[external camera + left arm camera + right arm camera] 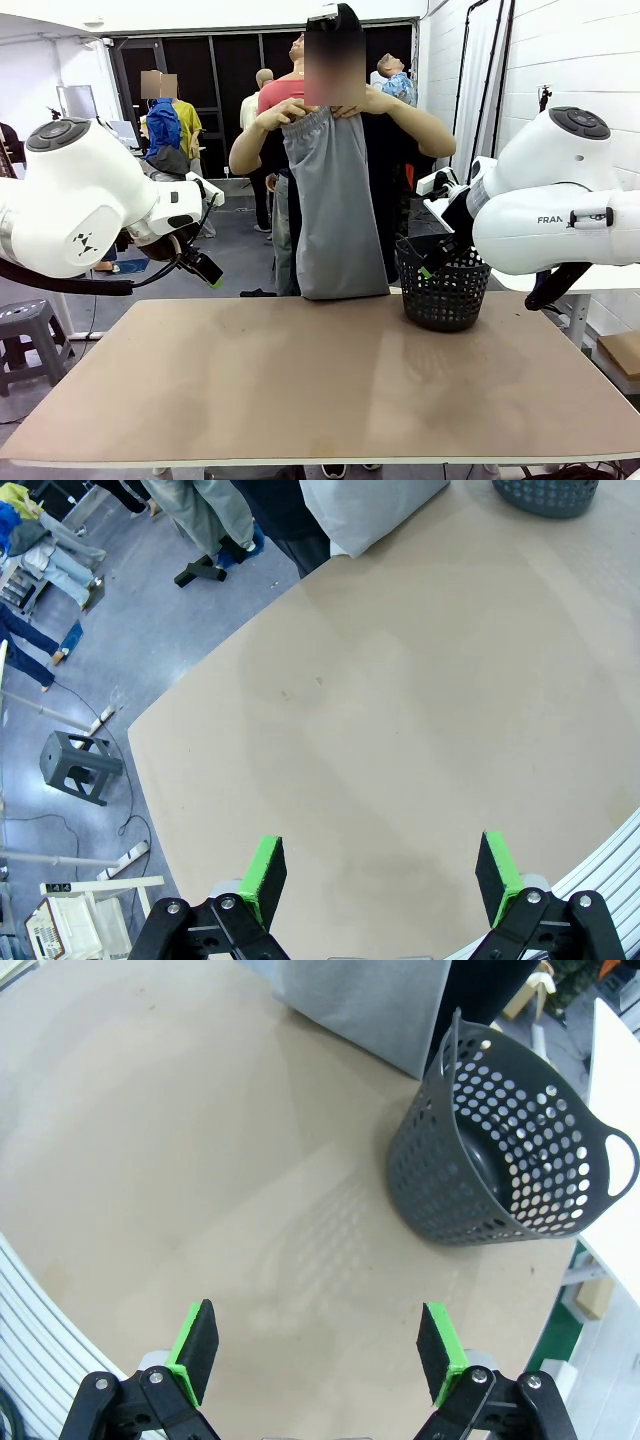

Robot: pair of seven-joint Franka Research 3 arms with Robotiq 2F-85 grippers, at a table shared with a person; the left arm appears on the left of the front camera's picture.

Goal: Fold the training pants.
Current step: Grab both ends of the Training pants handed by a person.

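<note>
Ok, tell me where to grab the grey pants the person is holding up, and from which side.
Probably the bottom hems. The pants hang straight from the person's hands at the waistband, leaving the lower edge free at the far edge of the table. Come in from the left with the open left pincer; the basket crowds the right.
</note>
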